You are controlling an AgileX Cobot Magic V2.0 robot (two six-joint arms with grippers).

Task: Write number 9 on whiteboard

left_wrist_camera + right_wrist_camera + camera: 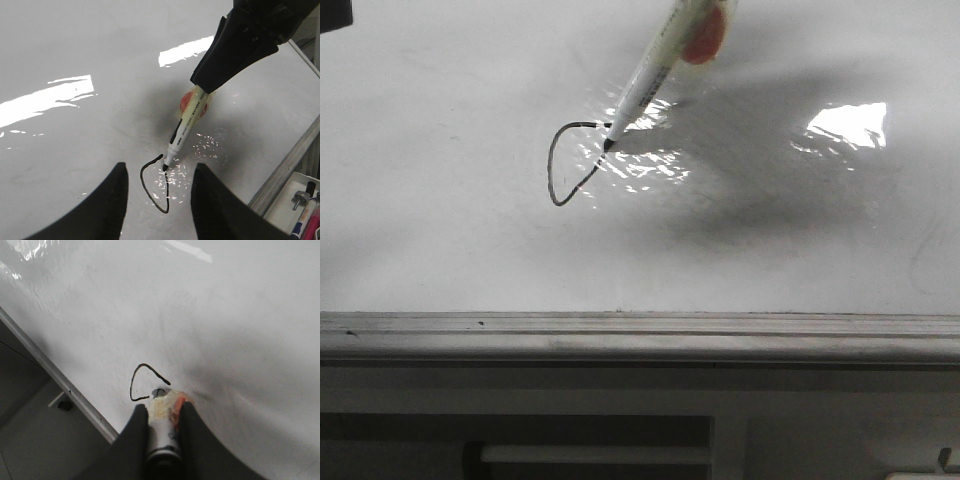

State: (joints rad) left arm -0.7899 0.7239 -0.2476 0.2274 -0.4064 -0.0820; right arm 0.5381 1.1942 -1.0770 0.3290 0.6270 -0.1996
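The whiteboard [440,230] fills the front view, glossy with glare. On it is a thin black line, the number 9 [565,165], standing as an almost closed angular loop only. My right gripper [160,407] is shut on a white marker pen [645,85] wrapped in orange and yellow tape. The pen's black tip touches the board at the loop's upper right end. In the left wrist view the right gripper [202,90] holds the pen [185,130] over the loop [150,187]. My left gripper [160,200] is open and empty, hovering above the board with the loop between its fingers.
The grey metal ledge [640,335] runs along the board's near edge, with a dark grey slotted panel [520,435] below it. A white tray [302,210] with spare markers sits beyond the ledge [290,165] in the left wrist view.
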